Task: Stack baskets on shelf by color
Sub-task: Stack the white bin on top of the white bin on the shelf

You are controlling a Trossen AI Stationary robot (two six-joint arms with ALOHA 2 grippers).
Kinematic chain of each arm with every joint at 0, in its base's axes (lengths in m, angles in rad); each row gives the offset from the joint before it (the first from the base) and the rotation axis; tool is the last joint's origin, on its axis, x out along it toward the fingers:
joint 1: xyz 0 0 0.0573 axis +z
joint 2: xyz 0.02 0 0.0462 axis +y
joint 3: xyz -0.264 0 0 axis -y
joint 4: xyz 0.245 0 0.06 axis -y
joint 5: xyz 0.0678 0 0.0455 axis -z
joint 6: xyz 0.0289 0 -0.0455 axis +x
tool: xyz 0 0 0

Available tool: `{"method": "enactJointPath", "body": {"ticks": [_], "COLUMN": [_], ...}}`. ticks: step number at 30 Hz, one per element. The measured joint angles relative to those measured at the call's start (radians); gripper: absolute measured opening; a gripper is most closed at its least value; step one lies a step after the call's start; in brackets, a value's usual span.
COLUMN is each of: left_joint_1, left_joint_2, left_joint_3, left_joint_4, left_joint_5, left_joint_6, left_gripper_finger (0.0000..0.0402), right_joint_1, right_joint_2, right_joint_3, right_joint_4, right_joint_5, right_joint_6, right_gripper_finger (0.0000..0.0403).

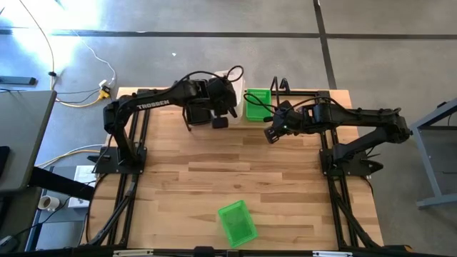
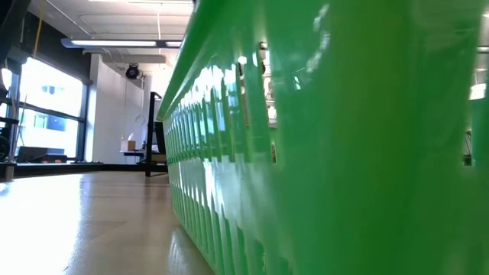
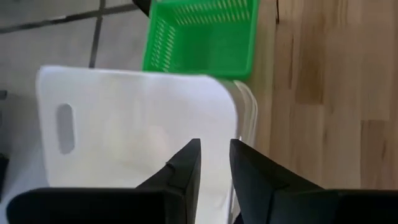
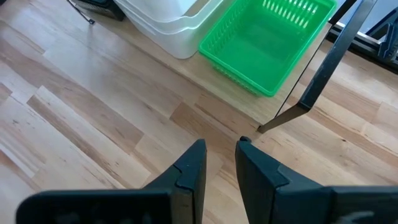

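My left gripper (image 3: pixel 214 158) hovers at the table's far edge over the white baskets (image 1: pixel 235 76), part open and empty above the top white basket (image 3: pixel 137 124). That basket lies over more nested white ones, whose rims (image 3: pixel 249 115) show beside it. A green basket (image 1: pixel 257 103) sits right of them in the shelf (image 1: pixel 283 87). My right gripper (image 4: pixel 219 152) is part open and holds nothing, above bare wood just near of that green basket (image 4: pixel 267 43). A second green basket (image 1: pixel 237 223) lies by the near edge. I can make out a black basket under the left arm. My left gripper holds nothing, above the top white basket. Both fingers hover above the basket, coming from above and pointing down. The basket sits over the nested white ones; whether it rests in them I cannot tell.
The loose green basket (image 2: pixel 321 153) stands right before the low camera and blocks most of that view. A black shelf rod (image 4: pixel 323 68) slants beside the shelved green basket. Open wood (image 1: pixel 235 168) lies between the arms and the near edge.
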Motion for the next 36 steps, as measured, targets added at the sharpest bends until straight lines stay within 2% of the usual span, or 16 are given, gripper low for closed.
{"method": "enactJointPath", "body": {"ticks": [7,10,14,19,29,36], "left_joint_1": [0.0,0.007,0.034,0.091,0.197,0.225], "left_joint_2": [0.0,0.0,0.0,-0.002,-0.04,-0.099], "left_joint_3": [0.103,0.155,0.223,0.29,0.298,0.298], "left_joint_4": [-0.02,-0.055,-0.132,-0.273,-0.55,-0.581], "left_joint_5": [0.006,-0.023,-0.071,-0.075,-0.056,-0.052], "left_joint_6": [-0.023,-0.025,-0.061,-0.139,-0.279,-0.285], "left_gripper_finger": [0.0077,0.0077,0.0077,0.0077,0.0076,0.0076], "right_joint_1": [0.0,0.0,-0.014,-0.064,-0.224,-0.319], "right_joint_2": [0.0,0.0,0.0,0.0,0.0,0.068], "right_joint_3": [0.0,0.0,0.0,0.0,0.002,0.16], "right_joint_4": [0.018,0.056,0.146,0.328,0.754,0.754], "right_joint_5": [-0.014,-0.014,-0.014,-0.021,-0.182,-0.227], "right_joint_6": [0.005,-0.001,-0.05,-0.171,-0.357,-0.413], "right_gripper_finger": [0.0073,0.0073,0.0073,0.0073,0.0073,0.0073]}}
